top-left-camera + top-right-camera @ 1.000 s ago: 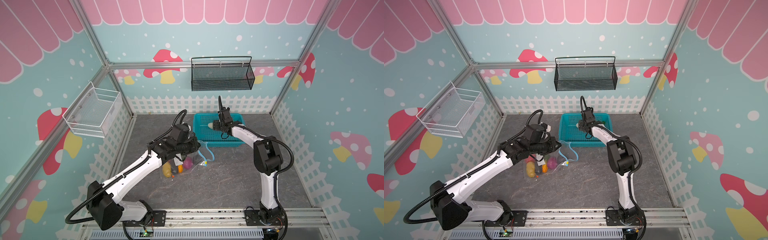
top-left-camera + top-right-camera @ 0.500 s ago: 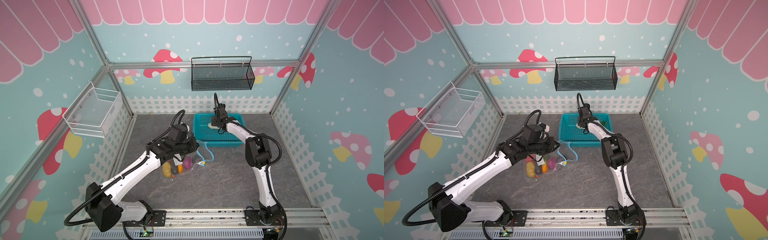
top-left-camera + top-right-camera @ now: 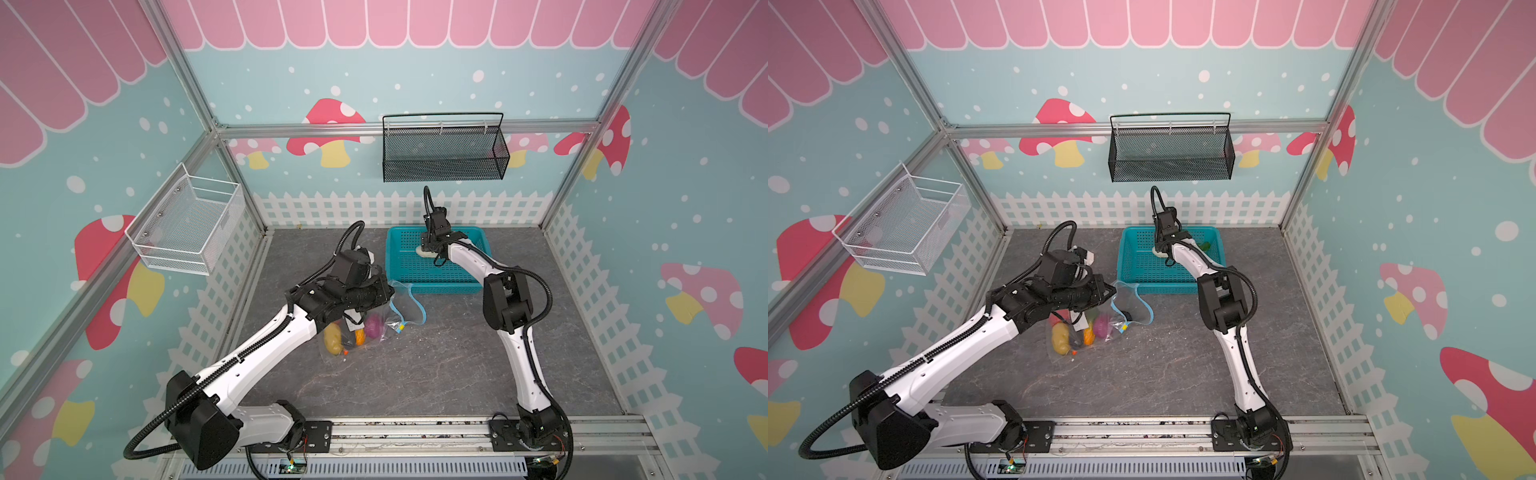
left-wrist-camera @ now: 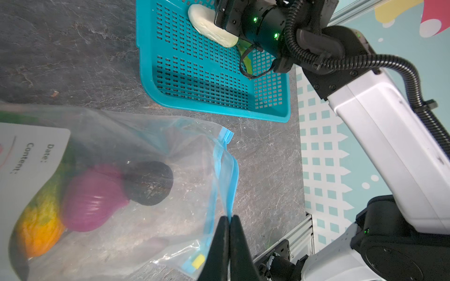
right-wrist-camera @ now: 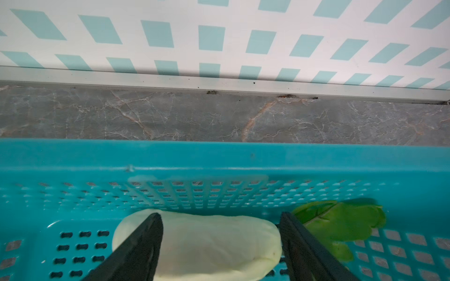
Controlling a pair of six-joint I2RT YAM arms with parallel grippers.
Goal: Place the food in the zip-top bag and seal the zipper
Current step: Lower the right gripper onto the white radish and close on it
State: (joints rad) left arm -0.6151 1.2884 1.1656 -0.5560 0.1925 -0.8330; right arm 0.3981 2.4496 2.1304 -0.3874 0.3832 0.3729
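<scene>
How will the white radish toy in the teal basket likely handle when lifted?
The smooth, rounded white radish toy may slip or roll if the open right pincer closes off-centre. Its green leaves at one end could tilt it.

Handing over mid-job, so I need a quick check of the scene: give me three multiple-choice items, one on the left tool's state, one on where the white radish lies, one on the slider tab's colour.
1. At the zip-top bag, the left tool is: A wide open; B shut on nothing; C shut on the blue zipper edge.
2. The white radish lies: A in the teal basket; B inside the bag; C beside the basket, outside it.
3. The slider tab is: A red; B yellow; C black.

Answers:
1 C: in the left wrist view its fingers are closed together on the blue strip at the bag's mouth.
2 A: it rests on the basket floor, between the open fingers of the right tool.
3 B: a small yellow piece sits at the end of the blue strip.
</scene>
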